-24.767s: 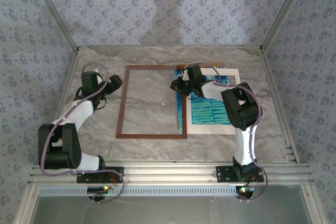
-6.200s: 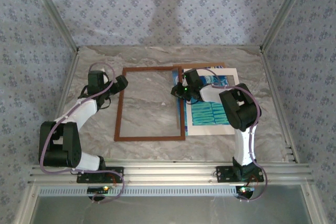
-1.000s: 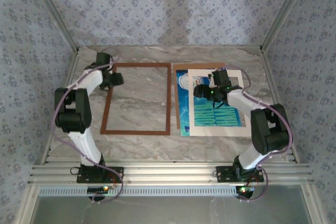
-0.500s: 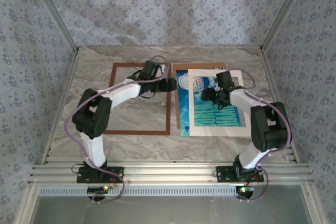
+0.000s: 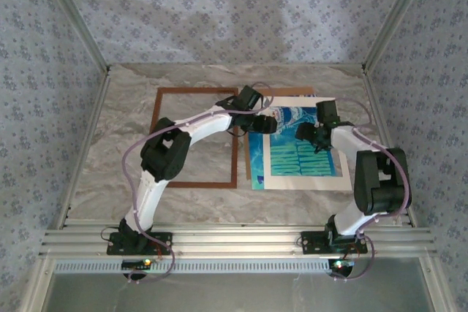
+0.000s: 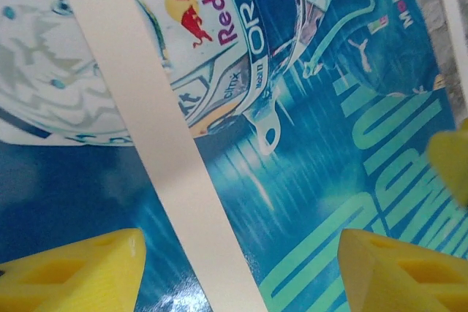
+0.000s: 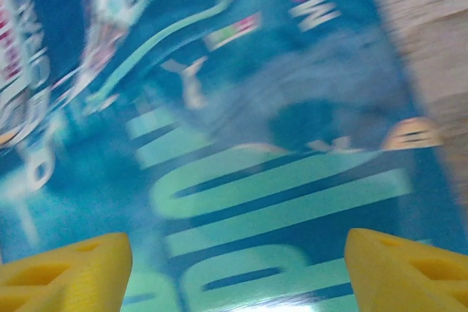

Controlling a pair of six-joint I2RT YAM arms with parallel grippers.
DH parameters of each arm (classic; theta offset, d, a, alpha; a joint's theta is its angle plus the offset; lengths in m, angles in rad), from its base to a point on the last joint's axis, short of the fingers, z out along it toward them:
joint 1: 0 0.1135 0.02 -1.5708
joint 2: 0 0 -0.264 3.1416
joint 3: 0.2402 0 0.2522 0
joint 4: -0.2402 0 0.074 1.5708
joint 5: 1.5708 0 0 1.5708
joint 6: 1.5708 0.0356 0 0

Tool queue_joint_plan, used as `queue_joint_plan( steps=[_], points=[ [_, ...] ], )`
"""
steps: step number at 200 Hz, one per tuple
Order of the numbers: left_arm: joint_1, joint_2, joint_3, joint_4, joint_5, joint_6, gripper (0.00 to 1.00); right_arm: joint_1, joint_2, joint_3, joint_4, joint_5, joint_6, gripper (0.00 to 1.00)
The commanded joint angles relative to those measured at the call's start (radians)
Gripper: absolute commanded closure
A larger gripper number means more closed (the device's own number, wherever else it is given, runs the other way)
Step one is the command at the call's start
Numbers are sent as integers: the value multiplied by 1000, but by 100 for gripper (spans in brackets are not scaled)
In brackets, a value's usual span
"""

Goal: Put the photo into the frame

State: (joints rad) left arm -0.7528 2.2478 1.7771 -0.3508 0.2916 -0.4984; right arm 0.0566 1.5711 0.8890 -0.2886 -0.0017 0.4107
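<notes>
Top view first: thin reddish-brown wooden rectangular frame (image 5: 156,137) flat on the left of the marbled table (image 5: 95,173), nothing inside it, long axis running away from the arm bases. Just right of it, same long axis, the blue-teal paper photo with the helmeted figure (image 5: 292,157), tucked under a white mat border (image 5: 303,182) and poking out past the mat's left side. Over the photo's far-left corner, the left gripper (image 5: 268,124), arm stretched clean across the frame; over the far middle, the right gripper (image 5: 310,135). Left wrist view next: yellow fingertips (image 6: 69,268) spread wide, nothing pinched, straddling a strip of the mat with the print right below. Right wrist view, bit blurry: jaws wide apart and empty too, big lettering straight underneath. So, just guessing: the right gripper over to the mat's right edge for the grab, then leftward into the frame, with the left one on the handier side.
</notes>
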Motion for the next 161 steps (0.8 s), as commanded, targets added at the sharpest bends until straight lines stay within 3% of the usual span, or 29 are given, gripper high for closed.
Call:
queue_joint_plan(
  steps=[1,65,114,161],
  points=[
    [-16,48,76,-103,-28,39,29,-66,-14,43,-9,146,0,20],
    [-46,151,223,-194,-48,93,29,-238,185,211,-126,139,-54,13],
    [-46,181,215,-187,-72,95,29,-277,337,288,-193,-40,-73,13],
    [-45,199,218,-183,-80,89,29,-272,257,182,-101,-276,-42,20]
  ],
)
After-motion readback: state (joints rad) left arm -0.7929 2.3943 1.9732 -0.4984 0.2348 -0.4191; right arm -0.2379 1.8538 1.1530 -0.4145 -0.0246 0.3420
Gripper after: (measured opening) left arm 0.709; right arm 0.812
